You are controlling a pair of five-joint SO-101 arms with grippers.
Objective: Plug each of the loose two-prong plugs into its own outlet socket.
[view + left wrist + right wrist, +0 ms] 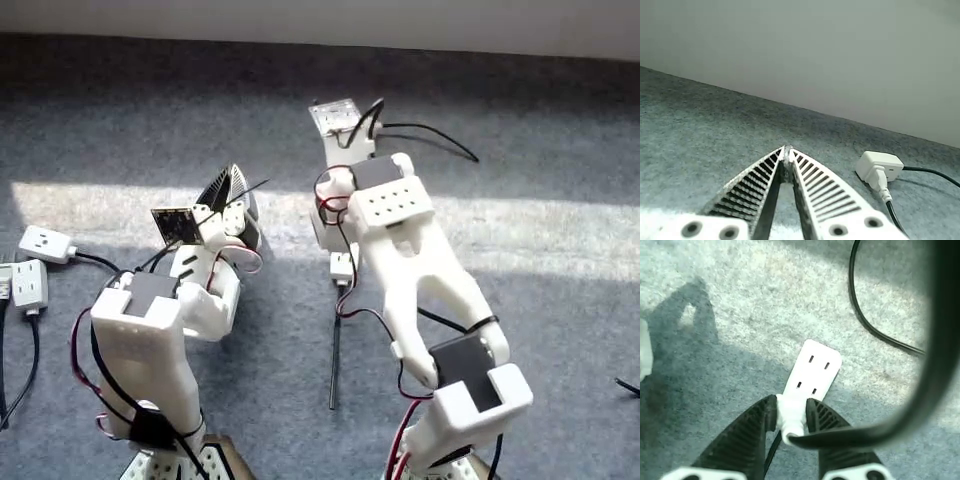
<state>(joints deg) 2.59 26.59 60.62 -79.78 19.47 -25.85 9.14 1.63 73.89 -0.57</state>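
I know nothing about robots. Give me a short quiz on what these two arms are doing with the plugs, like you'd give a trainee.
1. True or false: the left claw is holding a plug.
2. What is the right claw clamped on? A) a white plug B) a pencil C) nothing
3. Fill in: the white socket block just ahead of the right claw shows ____ slots on its face.
Key: 1 false, it is shut and empty. 2 A. 3 four.
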